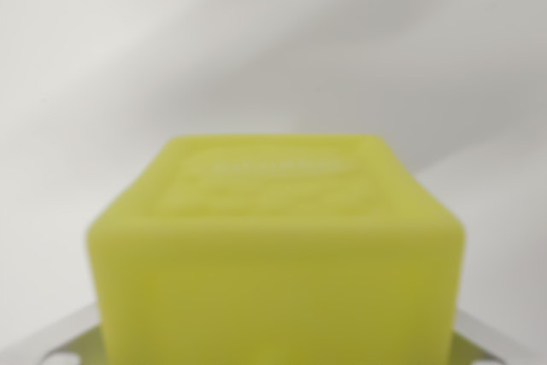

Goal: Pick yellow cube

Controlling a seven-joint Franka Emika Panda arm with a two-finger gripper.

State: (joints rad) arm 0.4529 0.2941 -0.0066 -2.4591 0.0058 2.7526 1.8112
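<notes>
The yellow cube (278,254) fills the lower middle of the wrist view, very close and out of focus, with a faint embossed pattern on its top face. My gripper (275,350) sits at the bottom edge. Only the silver metal fingers (70,341) show, one at each lower corner, pressed against the cube's left and right sides. The jaws look shut on the cube. Its underside and the fingertips are hidden.
A plain white, blurred surface (273,40) with soft grey shadows lies behind the cube. No other objects or edges are visible.
</notes>
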